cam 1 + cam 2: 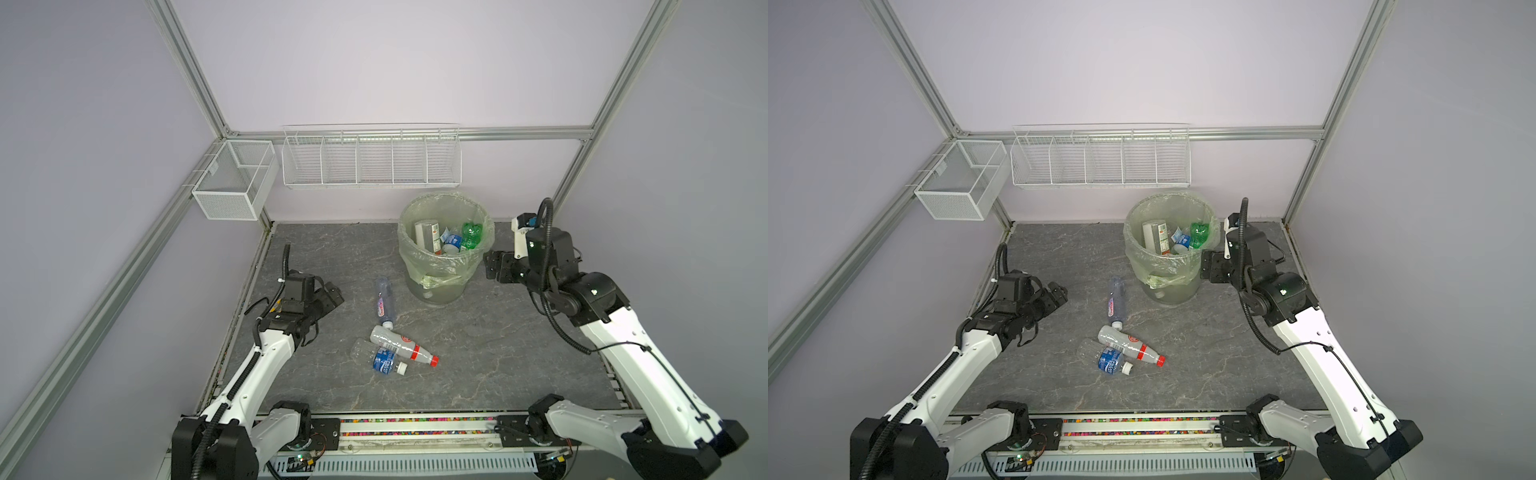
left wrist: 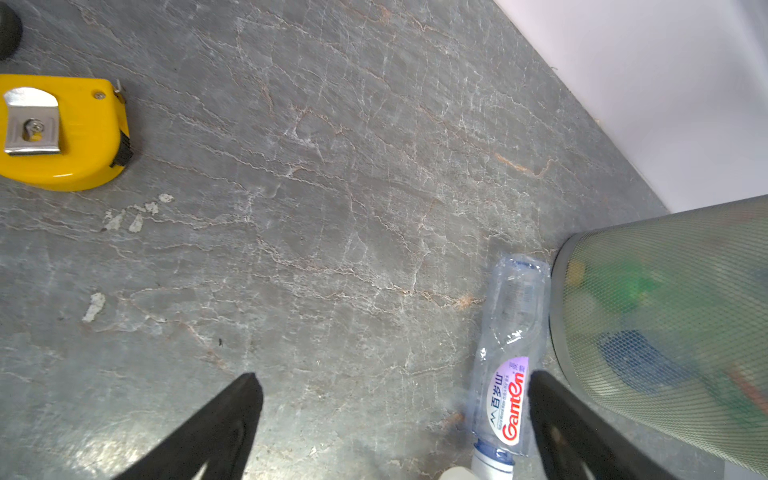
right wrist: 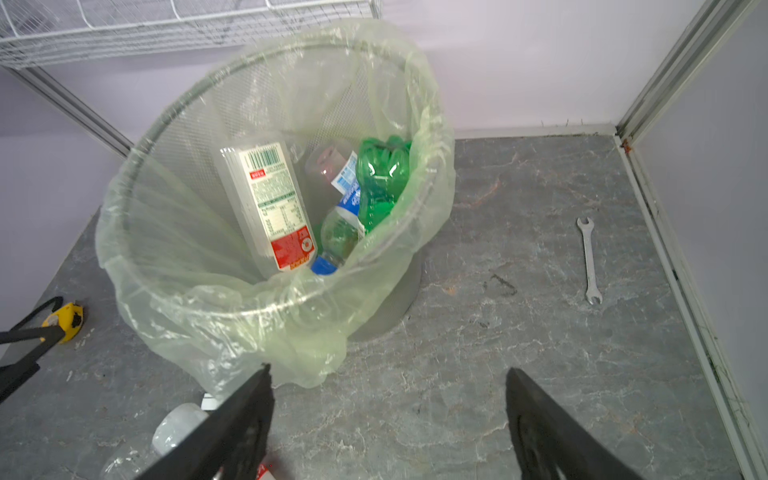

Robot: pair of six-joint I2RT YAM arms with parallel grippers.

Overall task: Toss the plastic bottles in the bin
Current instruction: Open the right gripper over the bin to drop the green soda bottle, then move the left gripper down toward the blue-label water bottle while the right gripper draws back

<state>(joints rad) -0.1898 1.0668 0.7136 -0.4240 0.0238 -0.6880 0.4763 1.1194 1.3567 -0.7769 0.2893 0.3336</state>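
Holding my right jaws spread wide with nothing between them, I have them just beside the bin, on its right in both top views. My left jaws are spread even wider and are also empty. They sit over the counter on the left side, near a pink-labelled bottle but apart from it.

That clear bottle lies on its side with its base close to the foot of the bin and its cap pointing toward my base. Just beside the cap, a red-capped bottle with a white body lies across a white-capped bottle with a blue label. Both are on their sides near the middle of the counter.

The bin stands upright toward the back of the counter, right of the middle, and is lined with a pale green bag that spills over its rim. Inside it, my right wrist view shows a green bottle base up, a tall white-labelled bottle leaning against the wall, and a blue-capped bottle between them.

A yellow tape measure lies on the counter well apart from the pink-labelled bottle. A wrench lies flat on the counter near the corner post. On the back wall hang a wire rack and, on the left wall, a mesh basket.
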